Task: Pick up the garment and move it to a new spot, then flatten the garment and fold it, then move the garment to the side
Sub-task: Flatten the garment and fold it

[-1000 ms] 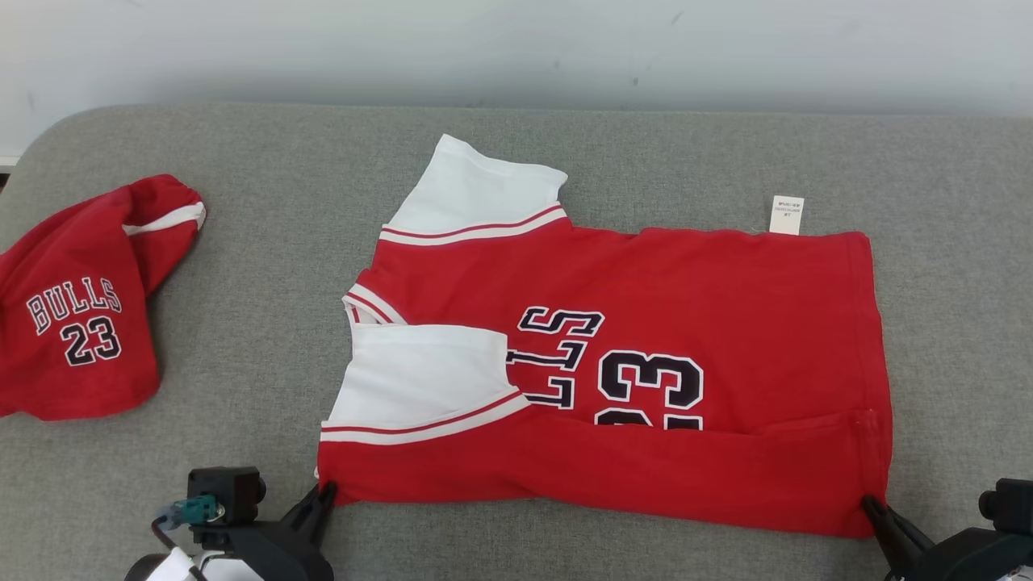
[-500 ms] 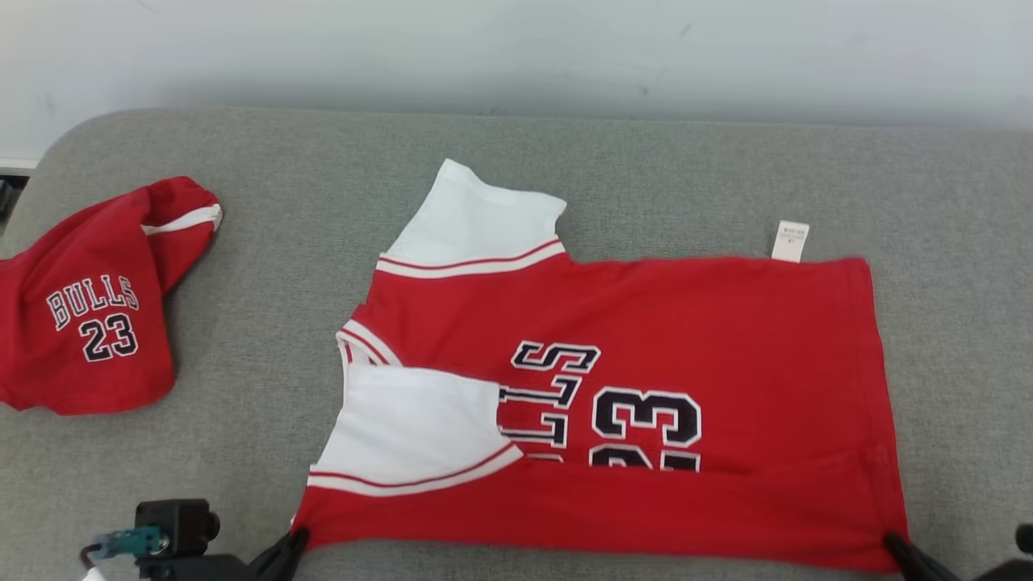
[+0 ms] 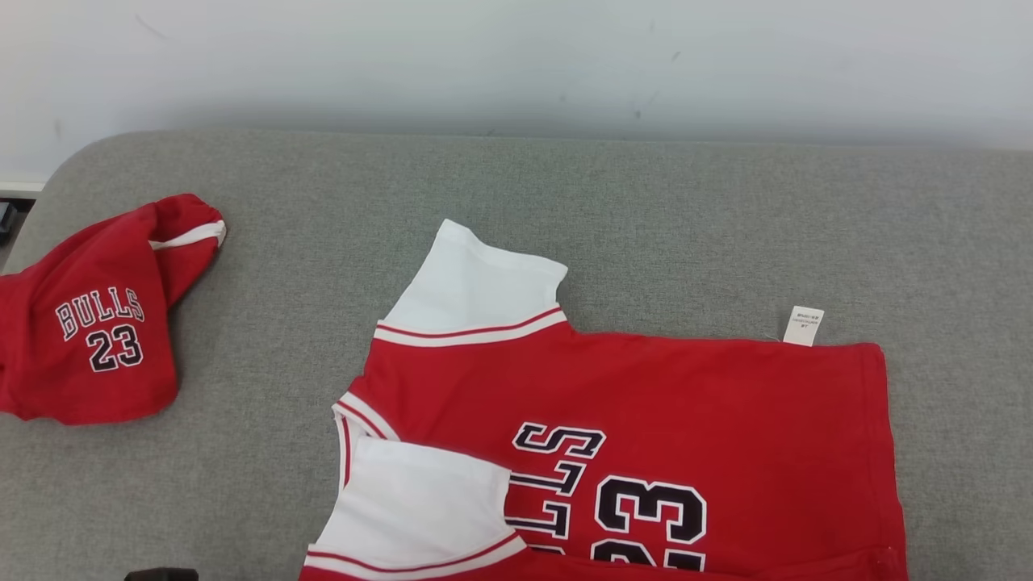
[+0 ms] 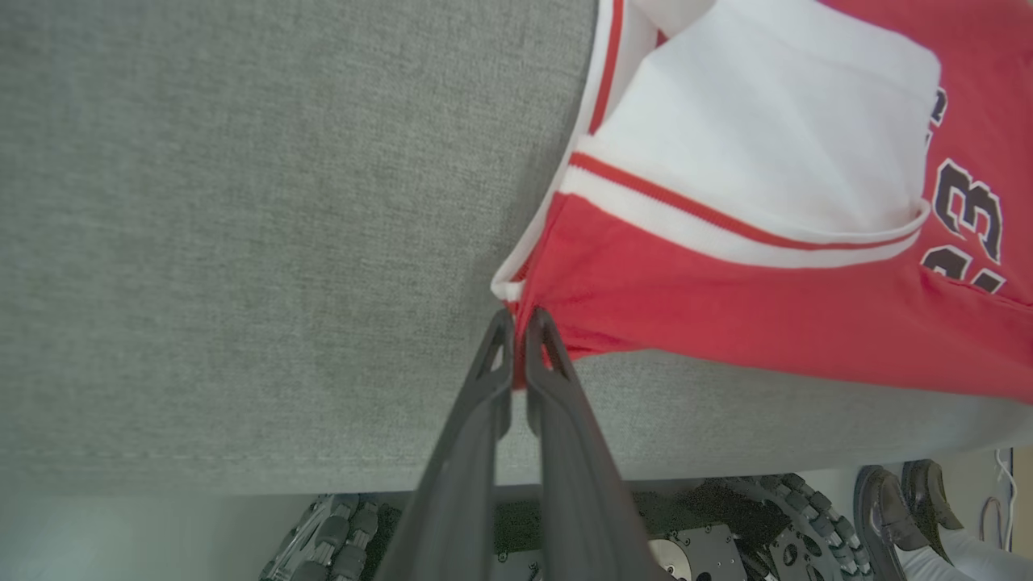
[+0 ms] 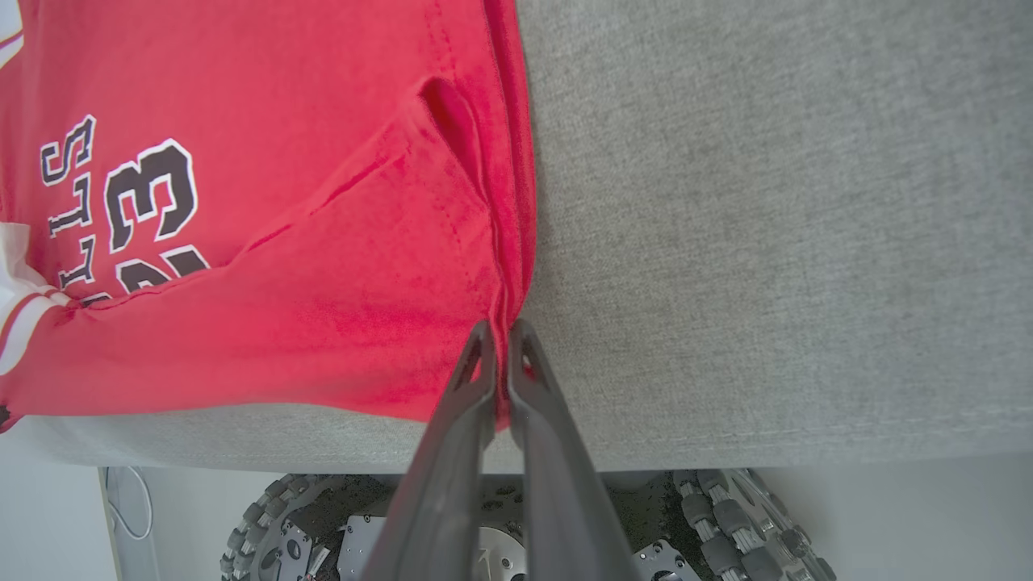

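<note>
My left gripper (image 4: pixel 520 321) is pinched tight on the near sleeve-side corner of the red jersey (image 4: pixel 726 323), and my right gripper (image 5: pixel 500 331) is clamped on its near hem corner. The jersey lies spread on grey fabric padding (image 3: pixel 646 210), at the front edge, below a pale wall (image 3: pixel 516 64). The wrist views catch the wheeled base (image 5: pixel 718 516) and a person's shoes (image 4: pixel 896 500). The head view adds a second red garment (image 3: pixel 89 323) reading "BULLS 23". The jersey reads "LLS 23", and its white tag (image 3: pixel 804 326) is illegible.

You see the red jersey (image 3: pixel 646 395) with white sleeves (image 3: pixel 476 282) lying flat on the grey counter (image 3: pixel 646 210), its collar toward the left and its near edge folded over the black "23".
</note>
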